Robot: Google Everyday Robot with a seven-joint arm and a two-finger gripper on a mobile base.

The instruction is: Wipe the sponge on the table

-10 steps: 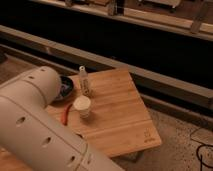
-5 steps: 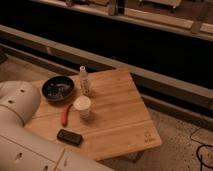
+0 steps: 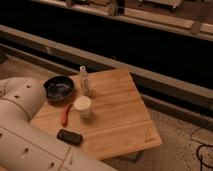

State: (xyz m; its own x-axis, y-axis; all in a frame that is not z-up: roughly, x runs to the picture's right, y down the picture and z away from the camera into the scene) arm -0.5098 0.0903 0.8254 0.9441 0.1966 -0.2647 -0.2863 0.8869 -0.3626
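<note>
**Arm pulls back and the sponge is uncovered**

The big white arm (image 3: 30, 135) has drawn off to the near left since a second ago, baring that side of the surface (image 3: 120, 112), and nothing on it has shifted. The dark bowl (image 3: 58, 89) sits at the far left, with the white cup (image 3: 82, 106) and a slim bottle (image 3: 84, 80) toward the middle. The sponge (image 3: 69, 136) lies flat at the near-left edge, just beside the arm's casing, its long axis running roughly left to right. An orange-red stick (image 3: 65, 115) lies between the sponge and the bowl. The pincer is out of frame, so I can't tell whether it is open or closed, or which way the sponge lies from it.
</note>
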